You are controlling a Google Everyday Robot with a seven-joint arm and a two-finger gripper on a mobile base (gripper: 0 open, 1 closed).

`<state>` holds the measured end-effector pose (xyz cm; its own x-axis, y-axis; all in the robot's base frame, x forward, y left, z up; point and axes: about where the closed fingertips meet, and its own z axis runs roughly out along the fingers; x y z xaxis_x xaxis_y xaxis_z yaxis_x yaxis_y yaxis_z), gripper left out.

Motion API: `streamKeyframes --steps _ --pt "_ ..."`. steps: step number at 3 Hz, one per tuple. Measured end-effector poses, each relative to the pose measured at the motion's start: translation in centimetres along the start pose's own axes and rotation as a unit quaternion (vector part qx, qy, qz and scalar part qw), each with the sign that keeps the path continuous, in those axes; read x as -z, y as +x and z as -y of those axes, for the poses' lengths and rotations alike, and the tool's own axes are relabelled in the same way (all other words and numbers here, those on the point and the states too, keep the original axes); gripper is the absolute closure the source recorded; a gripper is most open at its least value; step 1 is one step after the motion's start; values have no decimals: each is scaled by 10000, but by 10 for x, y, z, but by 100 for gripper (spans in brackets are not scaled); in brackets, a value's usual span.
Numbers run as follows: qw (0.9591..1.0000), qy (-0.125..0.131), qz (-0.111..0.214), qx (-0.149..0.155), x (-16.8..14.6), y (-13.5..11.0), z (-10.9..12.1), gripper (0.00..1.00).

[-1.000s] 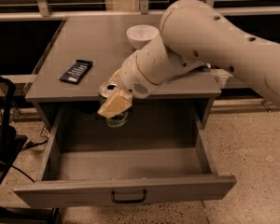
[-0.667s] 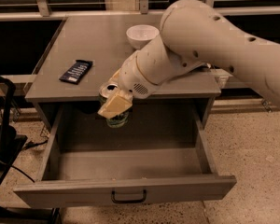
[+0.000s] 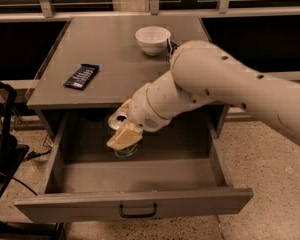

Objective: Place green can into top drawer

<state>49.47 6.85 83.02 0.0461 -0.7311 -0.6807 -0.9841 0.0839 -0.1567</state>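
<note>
The top drawer (image 3: 135, 198) of the grey cabinet stands pulled wide open, its black handle (image 3: 138, 211) facing me. My gripper (image 3: 123, 137) reaches down inside the drawer near its back left. Its tan fingers (image 3: 125, 138) are shut on the green can (image 3: 126, 152). The can's silver top shows just above the fingers and its green base just below them. The can is low over the drawer floor; I cannot tell whether it touches. My thick white arm crosses the drawer's right half.
A white bowl (image 3: 152, 39) stands at the back of the cabinet top (image 3: 110, 49). A flat black snack bar lies on its left side. A black stand with cables (image 3: 4, 134) is on the floor to the left. Dark windows run behind.
My gripper has moved down with the green can, from the level of the cabinet's front edge into the open drawer.
</note>
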Motion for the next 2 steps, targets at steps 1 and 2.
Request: streamKeyframes --steps 1,2 --pt "10000 -7 63 -23 -15 16 -11 100" --pt "9998 87 157 -1 -36 38 -14 100"
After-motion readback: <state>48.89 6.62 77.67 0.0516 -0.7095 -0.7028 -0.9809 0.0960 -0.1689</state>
